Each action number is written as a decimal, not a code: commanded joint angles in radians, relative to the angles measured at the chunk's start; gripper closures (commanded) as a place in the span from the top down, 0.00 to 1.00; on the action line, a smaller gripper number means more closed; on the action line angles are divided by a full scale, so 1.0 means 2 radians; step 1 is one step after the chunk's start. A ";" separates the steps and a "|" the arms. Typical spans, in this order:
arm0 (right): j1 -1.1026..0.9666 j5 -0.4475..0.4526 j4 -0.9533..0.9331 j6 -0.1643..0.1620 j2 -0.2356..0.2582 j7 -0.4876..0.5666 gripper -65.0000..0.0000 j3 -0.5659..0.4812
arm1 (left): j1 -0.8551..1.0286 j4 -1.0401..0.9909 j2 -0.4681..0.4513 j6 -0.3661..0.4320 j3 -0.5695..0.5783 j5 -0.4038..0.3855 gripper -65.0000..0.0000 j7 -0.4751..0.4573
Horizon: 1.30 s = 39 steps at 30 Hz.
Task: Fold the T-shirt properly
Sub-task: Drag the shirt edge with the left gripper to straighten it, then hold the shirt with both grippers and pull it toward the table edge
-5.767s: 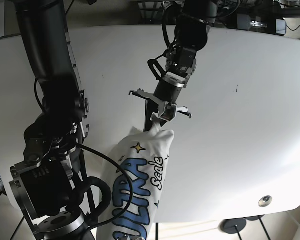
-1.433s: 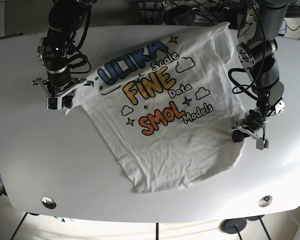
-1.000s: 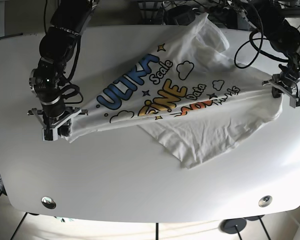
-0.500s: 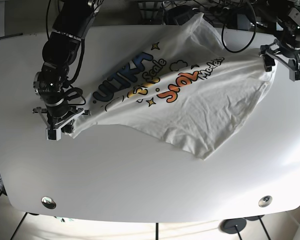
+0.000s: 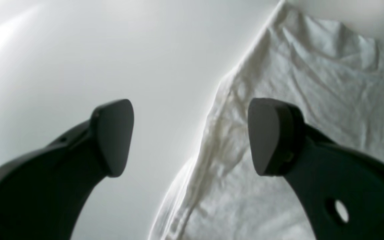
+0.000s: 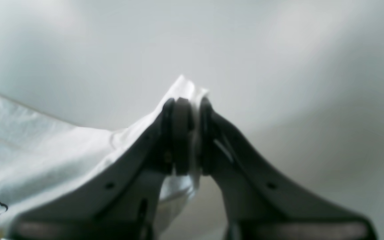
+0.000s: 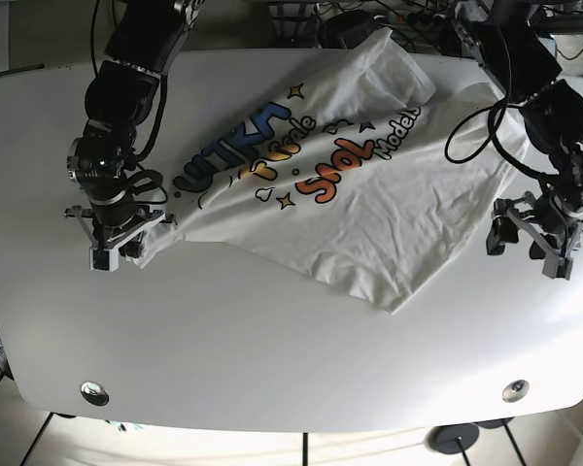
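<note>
The white T-shirt lies crumpled and partly folded across the table, with its blue, yellow and orange print facing up near the middle. My right gripper is shut on the shirt's left corner; the right wrist view shows the gripper with white cloth pinched between the pads. My left gripper is open and empty, just right of the shirt's right edge. In the left wrist view the gripper straddles the shirt's edge, which lies under it.
The white table has round fittings near the front left and front right. Cables and equipment crowd the far edge. The shirt's top reaches the table's far edge.
My left gripper has let go of the shirt's right edge, opened, and moved toward the front. The shirt's right side has dropped flat. My right gripper still holds the left corner.
</note>
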 commanded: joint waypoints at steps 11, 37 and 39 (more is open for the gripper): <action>0.010 0.003 0.010 0.002 -0.011 0.013 0.03 -0.001 | -0.172 -0.356 -0.019 0.004 0.174 -0.007 0.76 -0.188; 0.040 0.004 -0.058 0.013 -0.003 0.055 0.03 -0.002 | -0.201 -0.462 -0.044 -0.005 0.273 -0.008 0.00 -0.295; 0.065 0.003 -0.088 0.032 0.006 0.056 0.03 -0.002 | -0.213 -0.463 -0.045 -0.005 0.262 -0.008 0.00 -0.295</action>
